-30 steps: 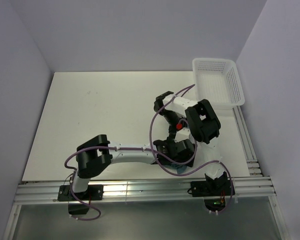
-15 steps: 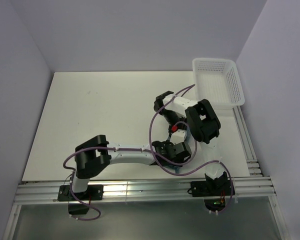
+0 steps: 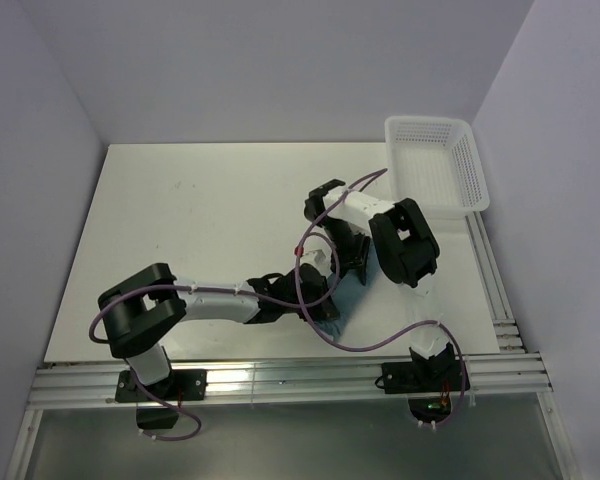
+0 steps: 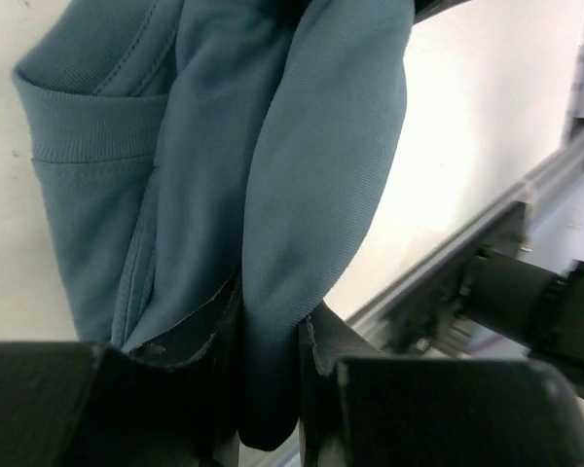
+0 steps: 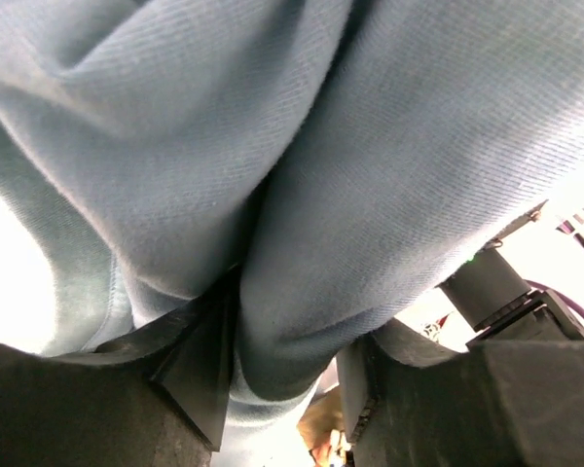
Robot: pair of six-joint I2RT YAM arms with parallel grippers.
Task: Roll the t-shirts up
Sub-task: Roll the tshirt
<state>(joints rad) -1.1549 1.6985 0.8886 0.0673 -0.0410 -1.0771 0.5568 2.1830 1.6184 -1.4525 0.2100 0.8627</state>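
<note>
The t-shirt (image 4: 302,146) is dusty teal soft cloth, bunched up, with a ribbed hem at the left of the left wrist view. My left gripper (image 4: 270,326) is shut on a thick fold of it. In the right wrist view the t-shirt (image 5: 370,146) fills the frame, and my right gripper (image 5: 287,341) is shut on another fat fold. From above, both arms partly cover the cloth; a broad strip of the t-shirt (image 3: 352,288) shows between the left gripper (image 3: 315,297) and the right gripper (image 3: 345,258), which sit close together.
A white mesh basket (image 3: 475,180) stands at the table's far right corner. Aluminium rails (image 3: 280,380) run along the near edge, and the rail (image 4: 448,282) also shows just beyond the cloth. Purple cables loop around both arms.
My left gripper has closed from open onto the cloth and drawn left, its elbow swinging left too. The right arm has barely moved.
</note>
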